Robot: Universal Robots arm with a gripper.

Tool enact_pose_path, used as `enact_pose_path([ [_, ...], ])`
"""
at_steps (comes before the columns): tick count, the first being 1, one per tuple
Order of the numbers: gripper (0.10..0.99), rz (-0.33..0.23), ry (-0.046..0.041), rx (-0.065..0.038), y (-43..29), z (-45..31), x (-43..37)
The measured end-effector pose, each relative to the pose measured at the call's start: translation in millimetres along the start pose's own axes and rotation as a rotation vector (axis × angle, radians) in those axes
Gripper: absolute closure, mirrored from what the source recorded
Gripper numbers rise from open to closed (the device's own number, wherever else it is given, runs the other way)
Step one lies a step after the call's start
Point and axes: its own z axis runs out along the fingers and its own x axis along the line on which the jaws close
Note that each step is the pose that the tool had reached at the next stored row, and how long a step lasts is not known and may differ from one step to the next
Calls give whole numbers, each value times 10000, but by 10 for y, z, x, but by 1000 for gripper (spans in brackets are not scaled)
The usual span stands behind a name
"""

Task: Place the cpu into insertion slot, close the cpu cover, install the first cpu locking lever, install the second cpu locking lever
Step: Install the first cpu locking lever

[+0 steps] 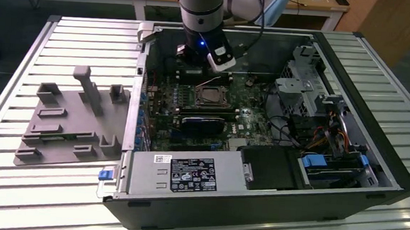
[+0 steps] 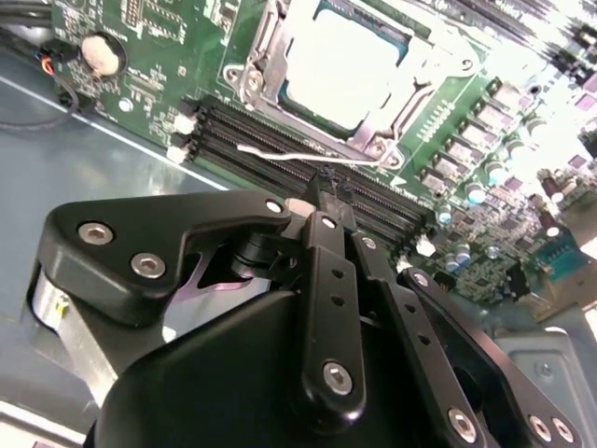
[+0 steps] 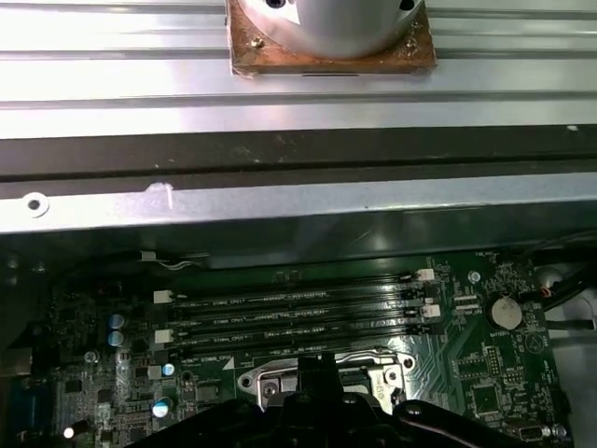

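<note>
As the gripper (image 2: pixel 322 191) hangs low over the green motherboard (image 2: pixel 159 56), its jaws look pinched together, with nothing visible between them. Just ahead of the tips a thin wire locking lever (image 2: pixel 280 152) stands out against the black memory slots (image 2: pixel 252 131). Whether the tips touch it, I cannot tell. Beyond the lever, farther from the jaws, the cpu (image 2: pixel 340 65) sits pale face up in the insertion slot (image 1: pixel 199 96), with the silvery cpu cover (image 2: pixel 264 56) framing it.
</note>
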Motion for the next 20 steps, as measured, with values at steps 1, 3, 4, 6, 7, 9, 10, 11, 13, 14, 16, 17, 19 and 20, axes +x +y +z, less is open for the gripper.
enact_pose_path([
  [1,984,2,-43,34,-1,4,1],
  [3,984,9,-124,67,-4,18,2],
  [4,984,14,-160,72,-6,26,3],
  [6,984,21,-222,80,-11,45,5],
  [7,984,24,-243,90,-12,52,7],
  [9,984,29,-261,98,-17,74,9],
  [10,984,37,-265,99,-20,87,10],
  [11,984,44,-268,100,-23,97,12],
  [13,984,62,-273,104,-27,117,13],
  [14,984,70,-275,107,-28,125,13],
  [16,984,78,-279,117,-24,136,13],
  [17,984,83,-280,124,-21,141,11],
  [19,984,97,-285,139,-15,152,4],
  [20,984,109,-288,144,-13,158,-3],
])
